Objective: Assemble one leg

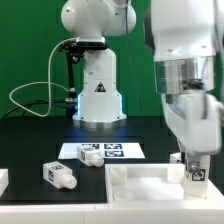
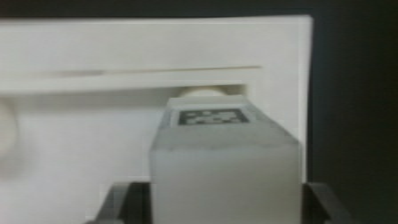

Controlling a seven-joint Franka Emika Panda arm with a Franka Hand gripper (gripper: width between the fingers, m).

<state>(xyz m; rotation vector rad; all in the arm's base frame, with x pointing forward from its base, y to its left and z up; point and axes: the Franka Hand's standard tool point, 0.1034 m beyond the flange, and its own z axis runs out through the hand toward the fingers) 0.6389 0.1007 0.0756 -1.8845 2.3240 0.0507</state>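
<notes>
My gripper [image 1: 194, 172] is shut on a white leg [image 1: 197, 175] with a square tag on it, at the exterior view's right. It holds the leg upright over the right part of the large flat white rimmed panel [image 1: 140, 188]. In the wrist view the leg [image 2: 221, 145] fills the middle between my dark fingers [image 2: 132, 200], with the panel [image 2: 107, 90] behind it. Whether the leg touches the panel I cannot tell. Two more legs lie on the black table: one [image 1: 59, 174] at the left of the panel, one [image 1: 87, 154] next to the marker board.
The marker board [image 1: 112, 151] lies flat behind the panel. The arm's white base [image 1: 97, 88] stands at the back with cables at its left. A white part [image 1: 3, 182] shows at the exterior view's left edge.
</notes>
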